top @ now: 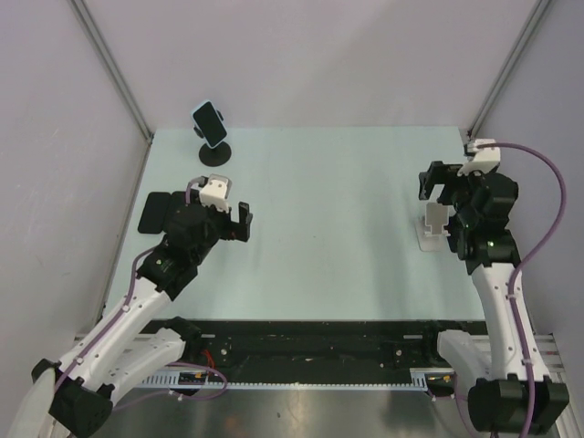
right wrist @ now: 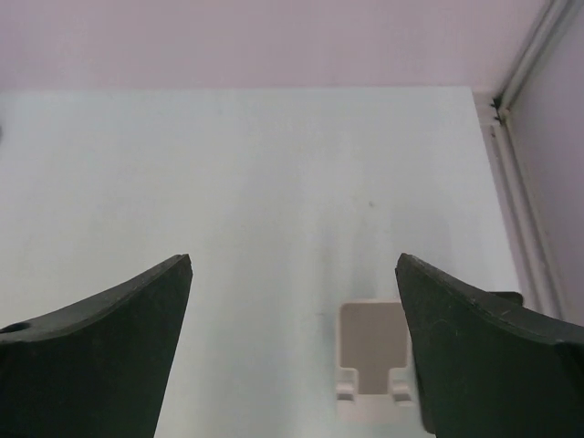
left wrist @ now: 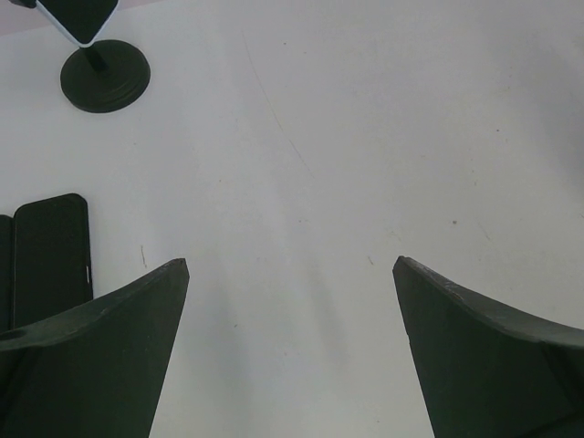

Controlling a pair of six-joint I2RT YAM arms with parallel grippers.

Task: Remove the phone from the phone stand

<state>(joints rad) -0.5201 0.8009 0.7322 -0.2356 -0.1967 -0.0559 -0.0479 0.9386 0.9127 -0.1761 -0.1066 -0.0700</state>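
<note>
Phone (top: 208,121) sat up in the black stand (top: 215,153) at the far-L corner of the desk (top: 347,228), close to the back wall. Its screen was dark w/ a pale rim, tilted on a short stem above the round base. It stood apart from both arms. In the L wrist view only its lower corner showed at the top-L of frame, w/ the round base just below it.

Nearer, along the desk's L edge, a dark slab (top: 160,212) lay flat, well apart from the black stand. Couldn't tell if it was a second phone or a case. L fingers (top: 245,223) hovered to the R of the slab over bare desk. They were spread wide and held nothing: the L wrist view showed both dark tips w/ plain desk surface in the gap. The phone was well apart from them, farther back & a bit to the L.

On the opp. side a white stand (top: 433,228) stood near the R edge of the desk. R fingers (top: 436,182) hung above it, also spread wide & gripping nothing. In the R wrist view the white stand sat low in frame, just beside the R-hand tip and partly hidden by it, w/ desk running back to the wall.
</note>
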